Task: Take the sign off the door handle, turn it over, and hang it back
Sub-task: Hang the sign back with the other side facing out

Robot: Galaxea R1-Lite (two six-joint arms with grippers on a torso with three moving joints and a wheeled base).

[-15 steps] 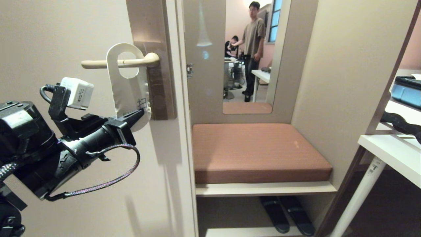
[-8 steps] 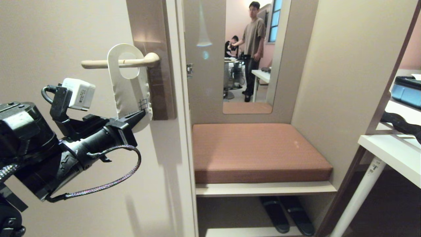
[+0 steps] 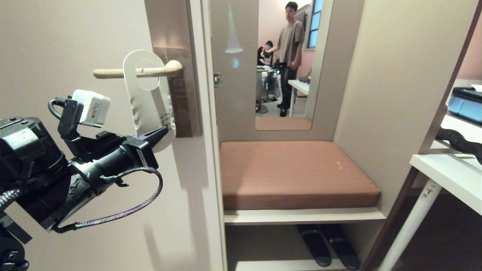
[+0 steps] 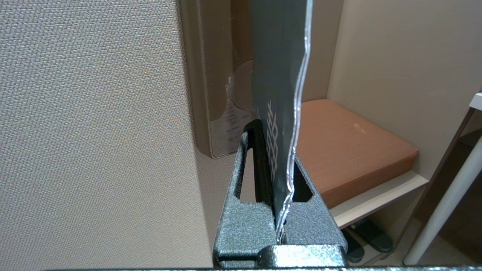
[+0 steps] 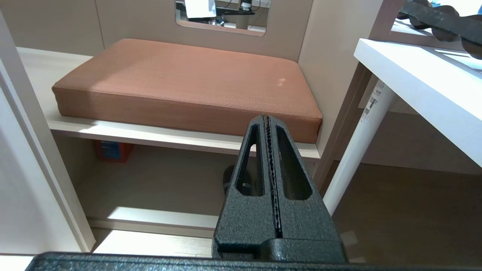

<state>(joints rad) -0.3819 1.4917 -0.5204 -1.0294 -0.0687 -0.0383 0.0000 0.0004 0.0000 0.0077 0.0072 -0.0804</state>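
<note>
The sign point(image 3: 148, 101) hangs on the cream door handle point(image 3: 109, 73), whose lever passes through the hole near the sign's top. The sign's white face shows in the head view. In the left wrist view I see the sign point(image 4: 276, 75) nearly edge on, its dark blue face bearing a white pattern. My left gripper point(image 3: 163, 130) reaches in from the lower left and is shut on the sign's lower end point(image 4: 276, 150). My right gripper point(image 5: 267, 118) is shut with nothing in it, low in front of the bench and outside the head view.
A tall brown plate point(image 3: 180, 94) backs the handle at the door's edge. Right of the door is a bench with a brown cushion point(image 3: 293, 173), and black slippers point(image 3: 327, 244) lie under it. A white table point(image 3: 448, 177) stands at the right. A person point(image 3: 290, 41) stands far behind.
My left gripper has edged slightly to the right with the sign's lower end. The sign has swung a little on the handle. The right arm has not moved.
</note>
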